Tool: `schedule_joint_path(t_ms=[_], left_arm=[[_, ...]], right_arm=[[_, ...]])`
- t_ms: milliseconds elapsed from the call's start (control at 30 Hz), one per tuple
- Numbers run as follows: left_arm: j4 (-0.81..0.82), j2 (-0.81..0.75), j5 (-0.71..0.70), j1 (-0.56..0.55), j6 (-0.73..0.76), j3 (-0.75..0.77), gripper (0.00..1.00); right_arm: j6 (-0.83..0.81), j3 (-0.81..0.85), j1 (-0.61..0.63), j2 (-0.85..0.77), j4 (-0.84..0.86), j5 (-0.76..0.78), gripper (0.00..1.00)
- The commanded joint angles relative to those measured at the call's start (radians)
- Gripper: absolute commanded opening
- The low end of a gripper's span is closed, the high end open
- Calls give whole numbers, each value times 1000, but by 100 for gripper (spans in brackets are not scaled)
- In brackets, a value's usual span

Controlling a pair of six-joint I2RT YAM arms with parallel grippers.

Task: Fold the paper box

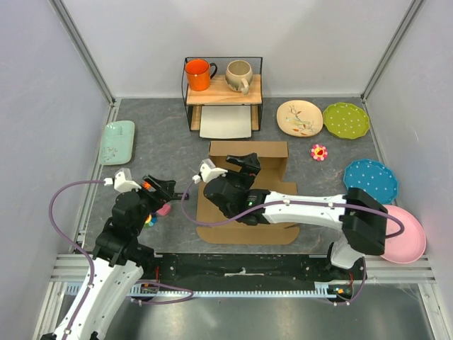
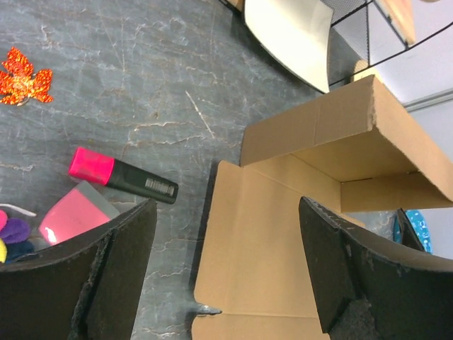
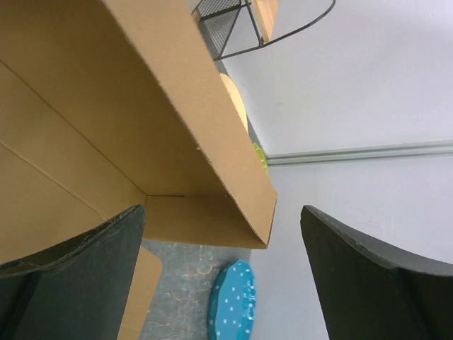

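paper box sits mid-table, just near of the wire rack, partly formed: far wall and a right side wall stand upright and meet at a corner, while the near panels and flaps lie flat on the grey table. right gripper reaches in from the right over the box floor, jaws wide apart with nothing between them; in the right wrist view the raised corner lies ahead of the fingers, contact with the cardboard cannot be told. left gripper hovers just left of the box's left edge, jaws also spread, nothing gripped. a pink highlighter and a pink block lie on the table by the left gripper, an orange leaf farther left. white tray under the rack, orange mug and beige mug on top. blue dotted plate well right of the box
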Motion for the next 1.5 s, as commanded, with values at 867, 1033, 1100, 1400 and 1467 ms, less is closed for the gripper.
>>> schedule_joint_path(t_ms=[867, 1033, 1100, 1400, 1467], left_arm=[[-59, -57, -38, 6, -76, -5, 83], [-67, -57, -63, 4, -52, 55, 83], [-71, -60, -75, 6, -38, 93, 83], [-94, -67, -97, 4, 42, 325, 83], [-93, -57, -98, 4, 62, 383, 83]], right_arm=[[-182, 85, -157, 115, 188, 87, 6], [-175, 145, -159, 48, 133, 113, 0], [-146, 184, -168, 26, 85, 118, 0], [574, 523, -439, -165, -640, -303, 0], [652, 553, -519, -199, -702, -391, 0]])
